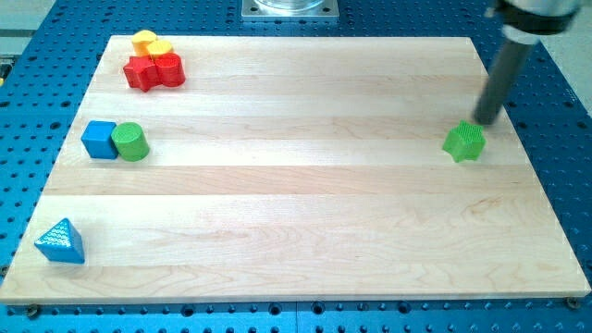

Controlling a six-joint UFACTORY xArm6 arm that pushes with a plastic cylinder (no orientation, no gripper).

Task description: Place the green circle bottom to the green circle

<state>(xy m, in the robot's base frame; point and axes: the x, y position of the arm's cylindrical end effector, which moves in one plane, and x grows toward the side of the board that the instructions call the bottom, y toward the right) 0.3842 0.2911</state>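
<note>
Pale wooden board (pixel 305 194) on a blue perforated bench (pixel 564 166); grey metal mount (pixel 289 8) at the view's top edge. Rod (pixel 504 79) comes down from the view's top right, tilted; my tip (pixel 485 121) sits just above and right of the green star (pixel 463 141), very near it, contact not clear. No fingers on this rig, only the bare rod, holding nothing. Green circle (pixel 131 141), a short upright cylinder, stands near the view's left edge, touching the blue cube (pixel 99 139) on its left side. Well apart from my tip, nearly the whole board between. Top left: yellow block (pixel 150 43), shape unclear, pressed against a red cluster (pixel 154 70) just below it, outline lumpy. Bottom left corner: blue triangle (pixel 61 241), alone, close to the board's edge.
</note>
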